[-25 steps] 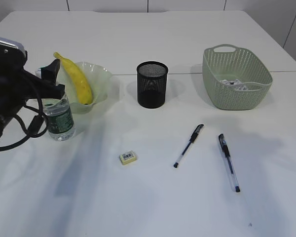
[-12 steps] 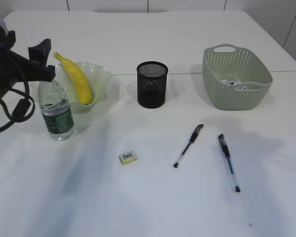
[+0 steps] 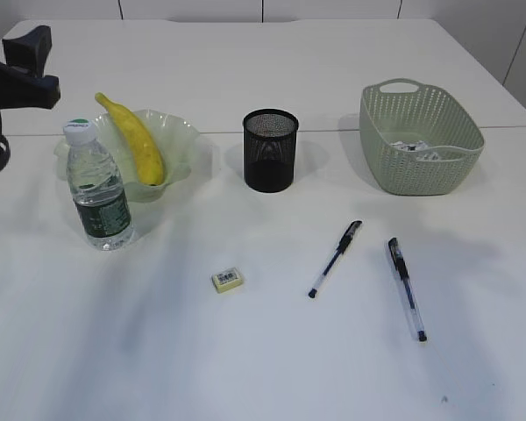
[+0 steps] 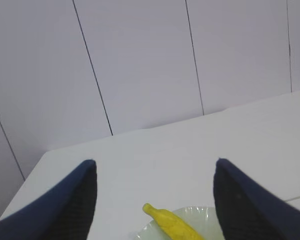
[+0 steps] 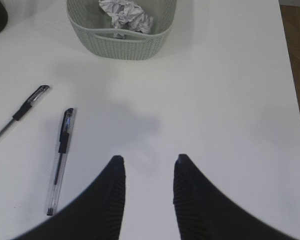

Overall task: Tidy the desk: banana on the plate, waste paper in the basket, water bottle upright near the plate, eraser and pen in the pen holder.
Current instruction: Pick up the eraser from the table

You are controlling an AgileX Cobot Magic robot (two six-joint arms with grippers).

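Left wrist view cuts banana (image 4: 172, 226) at bottom edge, between spread left gripper (image 4: 155, 172) fingers. Right gripper (image 5: 149, 165) parted, empty; pen (image 5: 60, 159) just left, crumpled paper (image 5: 125, 14) ahead in basket (image 5: 121, 41).

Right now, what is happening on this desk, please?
A two-armed robot is tidying the desk. The banana lies on the plate, the water bottle stands upright beside it, and the waste paper is in the basket. Both tools are open and hold nothing: the left tool hangs high to the left of the plate, the right tool over bare table. Two pens and the eraser lie outside the pen holder.
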